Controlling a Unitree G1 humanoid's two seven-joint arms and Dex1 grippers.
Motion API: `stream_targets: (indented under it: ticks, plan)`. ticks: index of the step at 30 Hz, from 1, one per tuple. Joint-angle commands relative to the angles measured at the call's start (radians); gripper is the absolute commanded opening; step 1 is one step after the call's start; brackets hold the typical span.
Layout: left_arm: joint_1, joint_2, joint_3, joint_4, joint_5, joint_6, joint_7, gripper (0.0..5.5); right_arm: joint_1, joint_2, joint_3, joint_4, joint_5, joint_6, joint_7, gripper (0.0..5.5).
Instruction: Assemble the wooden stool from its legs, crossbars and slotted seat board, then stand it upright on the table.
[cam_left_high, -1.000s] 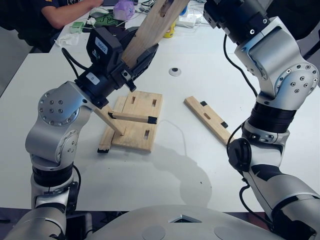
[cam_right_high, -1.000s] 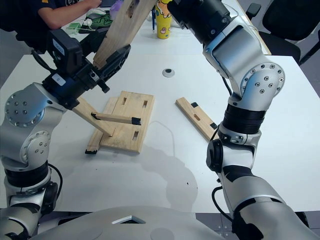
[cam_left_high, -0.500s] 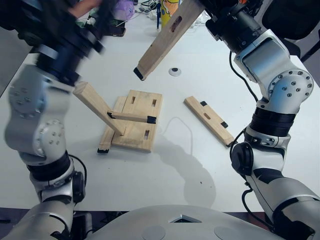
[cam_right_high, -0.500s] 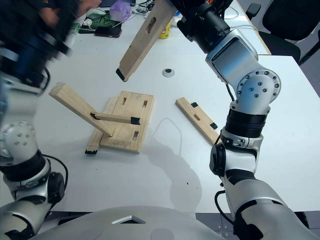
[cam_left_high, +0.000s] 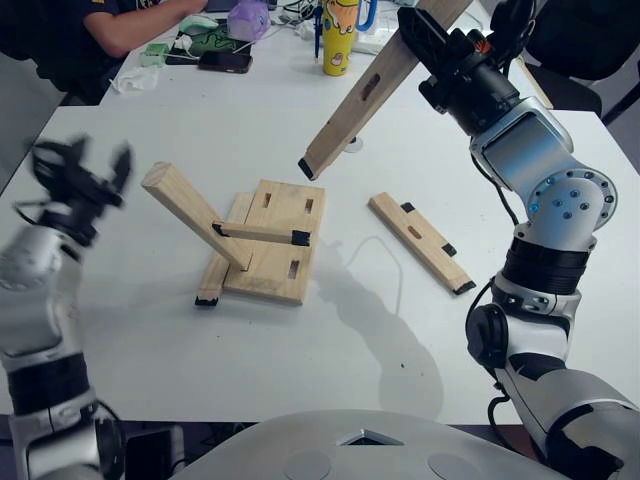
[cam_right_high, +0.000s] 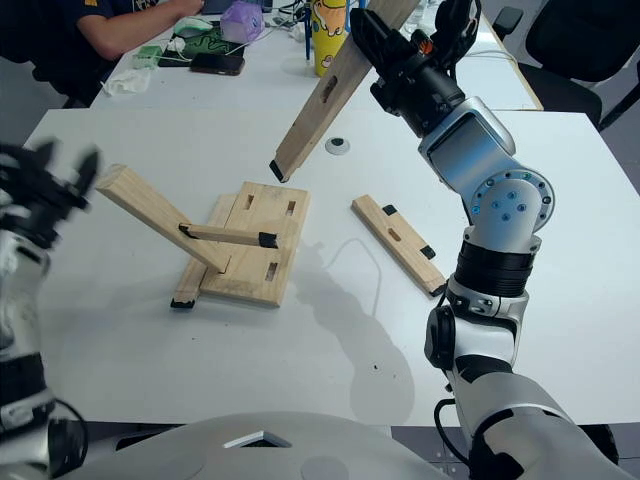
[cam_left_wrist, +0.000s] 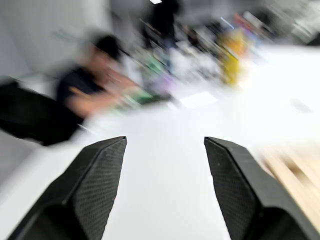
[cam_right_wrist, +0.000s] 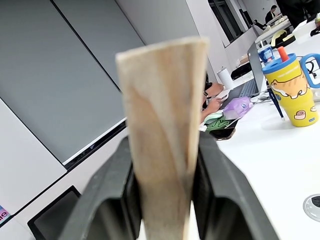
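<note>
The right tool (cam_left_high: 437, 48) pinches a leg (cam_left_high: 365, 95), best lowered square into a slot (cam_left_high: 293, 268) of the board (cam_left_high: 280, 240) below; the left tool (cam_left_wrist: 165, 142) is spread.

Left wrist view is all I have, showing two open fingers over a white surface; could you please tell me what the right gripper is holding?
Observer: The right gripper is clamped on a wooden leg, tilted in the air over the table.
Operator: Thanks. Where is the seat board?
Observer: The seat board lies flat mid-table, with a slanting leg and a crossbar rising from it.
Operator: Any separate parts?
Observer: A loose leg lies flat to the board's right, apart from it.
</note>
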Motion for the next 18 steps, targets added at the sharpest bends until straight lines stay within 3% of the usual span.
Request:
stream_targets:
  ticks: [1, 18]
  plan:
    - [0.090, 0.032, -0.096, -0.109, -0.018, 0.041, -0.107, 2.88, 0.004, -0.001, -0.009, -0.012, -0.004, 0.011, 0.008, 1.05]
    - [0.082, -0.023, -0.311, -0.109, 0.119, 0.037, -0.096, 2.88, -0.020, 0.004, -0.036, -0.012, 0.001, 0.008, 0.001, 1.05]
